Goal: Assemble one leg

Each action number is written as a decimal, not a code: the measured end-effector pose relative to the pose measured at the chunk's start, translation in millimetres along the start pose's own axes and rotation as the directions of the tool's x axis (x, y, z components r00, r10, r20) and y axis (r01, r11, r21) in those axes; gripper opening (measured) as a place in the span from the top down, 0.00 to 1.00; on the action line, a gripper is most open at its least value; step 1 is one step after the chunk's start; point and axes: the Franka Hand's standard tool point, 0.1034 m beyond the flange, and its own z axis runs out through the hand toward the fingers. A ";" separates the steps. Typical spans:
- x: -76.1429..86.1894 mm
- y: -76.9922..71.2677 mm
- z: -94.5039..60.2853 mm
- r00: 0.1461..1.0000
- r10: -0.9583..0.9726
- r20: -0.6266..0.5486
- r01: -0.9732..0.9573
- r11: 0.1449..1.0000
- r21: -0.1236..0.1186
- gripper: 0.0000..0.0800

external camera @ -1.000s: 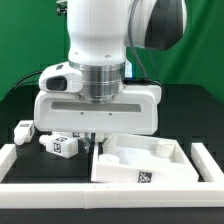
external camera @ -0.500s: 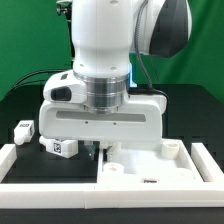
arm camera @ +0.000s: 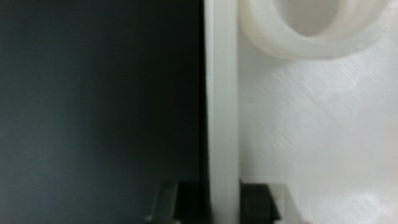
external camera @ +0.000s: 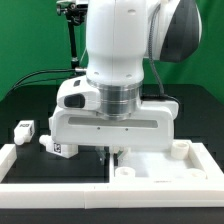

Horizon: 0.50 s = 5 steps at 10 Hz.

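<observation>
My gripper [external camera: 112, 152] reaches down at the left wall of the large white tray-like panel [external camera: 190, 165]. In the wrist view the two dark fingers [arm camera: 185, 203] straddle that thin upright wall, and the gripper [arm camera: 221, 205] is shut on it. The panel's floor [arm camera: 320, 130] and a round raised socket [arm camera: 294, 30] show beside the wall. One leg [external camera: 24, 129], a small white tagged block, lies on the black table at the exterior view's left. A second leg [external camera: 58, 148] lies closer, partly hidden behind my hand.
A low white rail [external camera: 50, 168] runs along the table's front and left side. A dark stand [external camera: 72, 35] rises at the back before the green backdrop. The black table [arm camera: 89, 100] lies beside the panel's wall.
My gripper has moved toward the exterior view's right, and the tray-like panel has slid right with it. The two legs have not moved.
</observation>
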 end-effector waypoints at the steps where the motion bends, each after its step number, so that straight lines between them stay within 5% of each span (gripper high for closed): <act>1: 0.0 0.3 0.0 1.000 -0.004 0.000 0.004 1.000 -0.004 0.93; 3: -0.2 0.8 0.4 1.000 -0.003 0.001 0.003 1.000 -0.004 0.93; 5: -0.3 1.3 0.5 1.000 -0.003 0.001 0.003 1.000 -0.004 0.46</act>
